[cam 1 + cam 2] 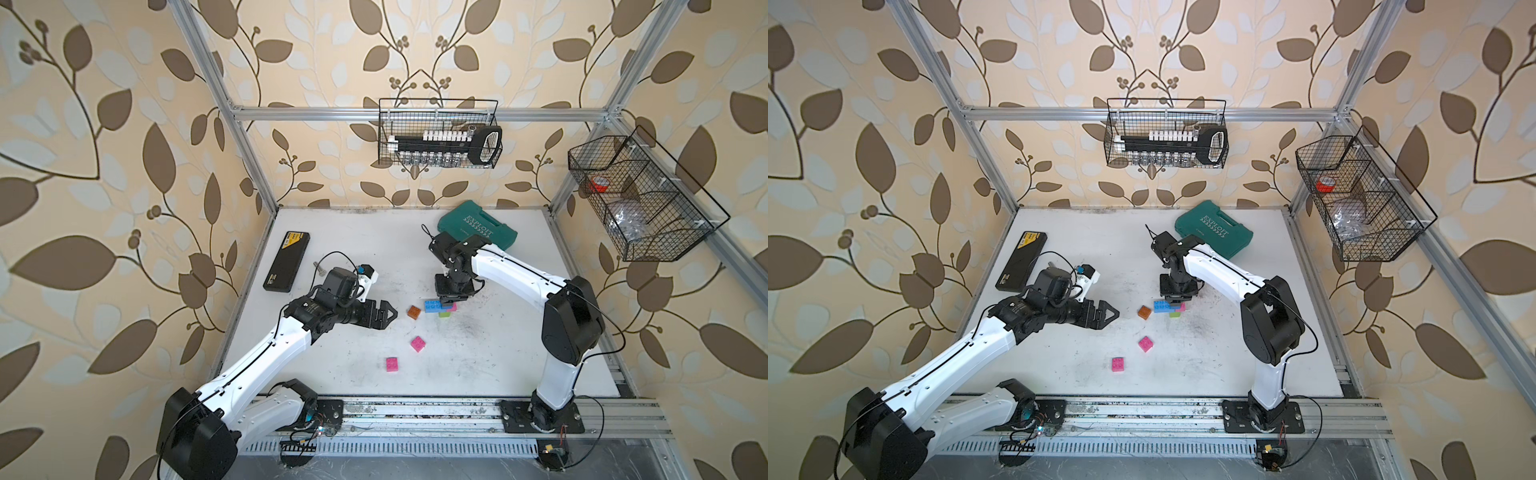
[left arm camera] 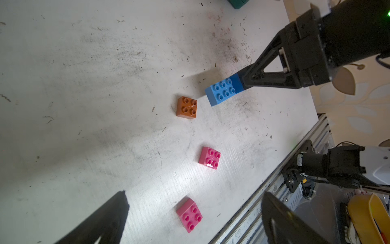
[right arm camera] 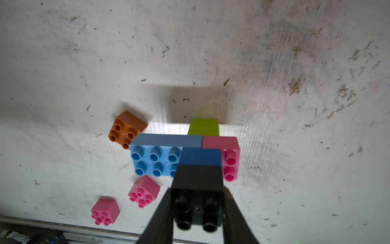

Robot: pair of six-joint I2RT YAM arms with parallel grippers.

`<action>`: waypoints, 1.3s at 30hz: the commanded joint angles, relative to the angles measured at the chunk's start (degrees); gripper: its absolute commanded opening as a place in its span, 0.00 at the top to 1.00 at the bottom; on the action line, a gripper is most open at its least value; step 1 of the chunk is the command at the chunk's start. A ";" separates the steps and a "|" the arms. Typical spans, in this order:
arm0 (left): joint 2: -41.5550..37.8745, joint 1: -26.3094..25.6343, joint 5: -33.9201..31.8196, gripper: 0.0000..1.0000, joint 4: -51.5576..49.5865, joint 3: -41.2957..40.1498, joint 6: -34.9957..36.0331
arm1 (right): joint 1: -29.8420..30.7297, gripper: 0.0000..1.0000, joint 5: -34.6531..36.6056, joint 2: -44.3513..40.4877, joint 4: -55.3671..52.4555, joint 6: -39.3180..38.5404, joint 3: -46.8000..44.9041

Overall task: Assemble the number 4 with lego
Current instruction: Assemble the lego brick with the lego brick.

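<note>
Fingers point(image 3: 160, 217) of right gripper point(image 3: 198, 190) flank black brick point(image 3: 198, 179)

- Tabletop point(image 1: 353, 245): white, smudged with grey scuffs and dark specks.
- Orange brick point(image 1: 413, 311): a brownish orange all over.
- Loose pink brick point(image 1: 418, 343) and second loose pink brick point(image 1: 392, 364): bright pink.
- Long brick point(image 3: 155, 160): light blue.
- Third pink brick point(image 3: 231, 156): bright pink.
- Lime green brick point(image 3: 203, 126): yellowish green.
- Dark blue brick point(image 3: 200, 156): deep blue.
- Black brick point(image 3: 197, 177): plain black.
- Tool case point(image 1: 478, 230): teal with white lettering.
- Flat case point(image 1: 286, 262): black with a yellow label.
- Left arm point(image 1: 257, 357) and right arm point(image 1: 511, 266): white shells, black joints.
- Wallpaper point(image 1: 104, 166): beige, patterned with brown and pale leaves on dark vines.
</note>
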 commanded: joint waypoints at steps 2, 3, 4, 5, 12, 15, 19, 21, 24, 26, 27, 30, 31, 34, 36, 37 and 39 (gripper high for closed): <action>-1.15 0.48 0.57 0.01 0.45 1.06 1.29 | 0.24 0.60 1.47 1.55 -1.55 -0.14 1.84; -1.15 0.50 0.50 0.01 0.42 1.04 1.32 | 0.27 0.58 1.49 1.44 -1.55 -0.12 1.98; -1.15 0.48 0.51 0.01 0.51 1.12 1.30 | 0.28 0.56 1.50 1.41 -1.60 -0.19 2.13; -1.23 0.48 0.52 0.01 0.46 1.08 1.37 | 0.24 0.55 1.61 1.20 -1.72 -0.22 2.34; -1.54 0.49 0.24 0.01 0.09 1.06 1.36 | 0.77 0.49 2.46 -2.11 -2.65 -0.23 3.43; -2.30 0.48 0.33 0.01 -0.92 1.08 0.96 | 2.72 0.49 3.77 -4.81 -4.24 -0.52 3.21; -4.64 0.48 0.94 0.01 -2.02 0.28 -0.85 | 6.25 0.49 5.88 -9.46 -5.33 -0.07 0.04; -6.33 0.48 1.08 0.01 -2.65 -0.18 -1.89 | 8.85 0.49 5.96 -12.14 -4.54 0.21 -2.56; -8.30 0.48 1.13 0.01 -3.62 -0.85 -2.82 | 11.62 0.48 3.17 -15.12 -1.20 -0.56 -6.83; -9.25 0.48 1.21 0.01 -4.12 -1.09 -3.18 | 13.26 0.47 1.07 -15.57 0.94 -1.70 -9.15; -9.63 0.48 1.21 0.01 -4.42 -1.27 -3.52 | 14.10 0.46 0.12 -15.23 1.88 -2.49 -10.16; -10.71 0.48 1.46 0.01 -4.75 -1.91 -4.38 | 15.82 0.42 -1.82 -13.72 5.56 -4.54 -12.82; -11.11 0.49 1.58 0.01 -4.71 -2.09 -4.75 | 16.08 0.42 -2.39 -13.20 6.93 -5.30 -13.62; -12.28 0.48 1.26 0.01 -5.13 -2.80 -5.55 | 16.27 0.42 -3.64 -10.77 10.33 -8.15 -14.88; -13.00 0.52 0.65 0.01 -5.79 -2.96 -5.72 | 16.30 0.42 -4.26 -8.69 11.56 -10.02 -14.62; -13.25 0.49 0.31 0.01 -6.30 -2.99 -5.74 | 16.38 0.43 -4.58 -7.85 11.95 -10.66 -14.33; -13.78 0.48 -0.02 0.01 -7.21 -2.73 -5.81 | 16.43 0.43 -5.16 -5.67 12.25 -11.68 -13.25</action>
